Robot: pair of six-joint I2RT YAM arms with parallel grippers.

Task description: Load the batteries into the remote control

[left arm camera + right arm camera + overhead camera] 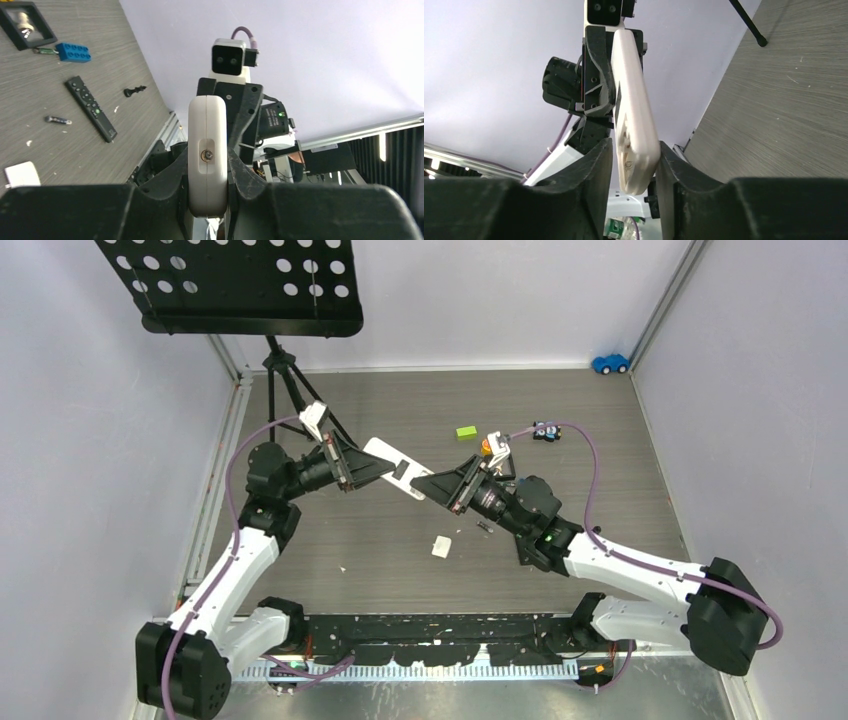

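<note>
Left pincer (208, 170) is clamped tight on one end of the white remote (207, 150), which is up off the table (330, 530). Right pincer (634, 165) brackets the other end, fingers close against it; I can't tell if it's pinching. I see one dark battery (57, 120) lying on the table beside a black remote (91, 108), well apart from both.

Grey wood-grain table (380, 540): green block (466, 432), blue toy car (609, 363), white piece (441, 547), dark battery (57, 120).
</note>
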